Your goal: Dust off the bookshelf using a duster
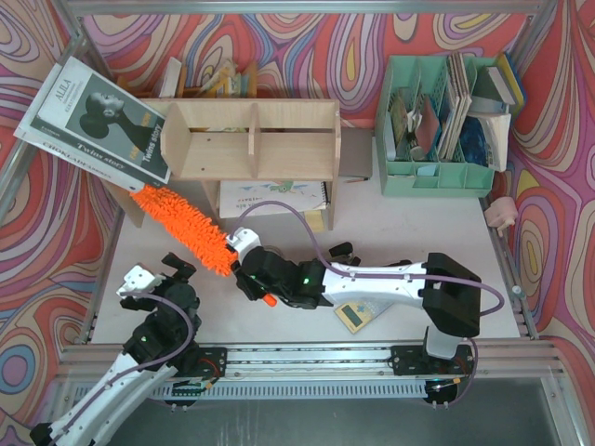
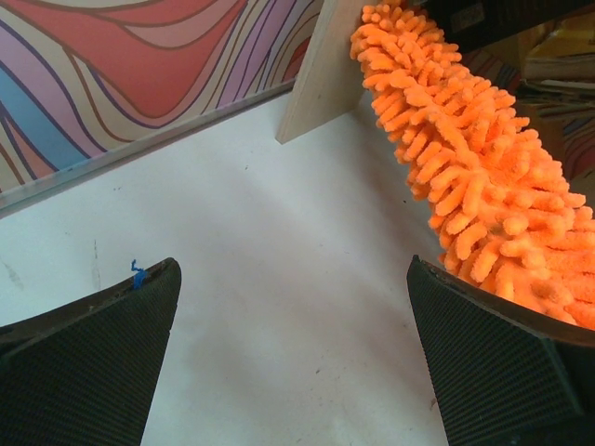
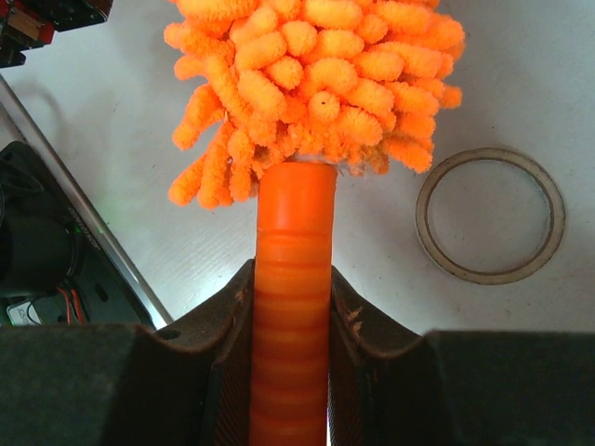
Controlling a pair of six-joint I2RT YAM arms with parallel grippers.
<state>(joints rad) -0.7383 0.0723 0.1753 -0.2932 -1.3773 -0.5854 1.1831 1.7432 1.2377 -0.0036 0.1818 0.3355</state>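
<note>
Right gripper (image 3: pixel 290 299) is clamped narrow around the orange handle of the duster (image 1: pixel 186 228), right where the stick meets the fluffy head, so it's got a solid hold. From above, the duster runs diagonally up and to the left from that grip. Its shaggy tip ends at the bottom left corner of the bookshelf (image 1: pixel 251 139), just beside the left side panel. In the left wrist view the fluff looks pressed right against that panel's edge, but I can't say for sure that it touches. The tip also sits just under a big magazine (image 1: pixel 93 121) that's leaning on the shelf's left end. Left gripper (image 2: pixel 293 274) is spread wide with nothing in it, hovering over the white table (image 2: pixel 260 279). Its right finger (image 2: pixel 493 362) is right next to the duster's fluff. Other stuff: a spiral notebook (image 1: pixel 274 197) lies flat under the shelf, and a mint-green file organizer (image 1: pixel 437 130) stuffed with papers stands to the shelf's right. There's also a thin ring (image 3: pixel 490 216) lying on the table by the duster head, plus a small calculator-looking thing (image 1: pixel 355 316) near the right arm.
</note>
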